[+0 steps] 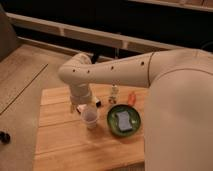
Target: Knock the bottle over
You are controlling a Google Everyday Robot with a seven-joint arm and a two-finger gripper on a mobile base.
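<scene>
The bottle (pixel 114 93) is small, slim and clear-whitish. It stands upright on the wooden table (pixel 65 145) toward the back, right of centre. My gripper (pixel 86 105) hangs below the white arm's wrist (pixel 80 90), well above the table. It is left of the bottle, a short gap away, and just behind a pale tapered cup (pixel 91 118). The arm reaches in from the right and bends down over the table's back left part.
A green bowl (pixel 124 121) holding a blue-grey sponge (pixel 123 120) sits right of the cup. A small orange object (pixel 131 98) lies right of the bottle. The arm's large white body (pixel 177 115) covers the table's right side. Bare floor lies to the left.
</scene>
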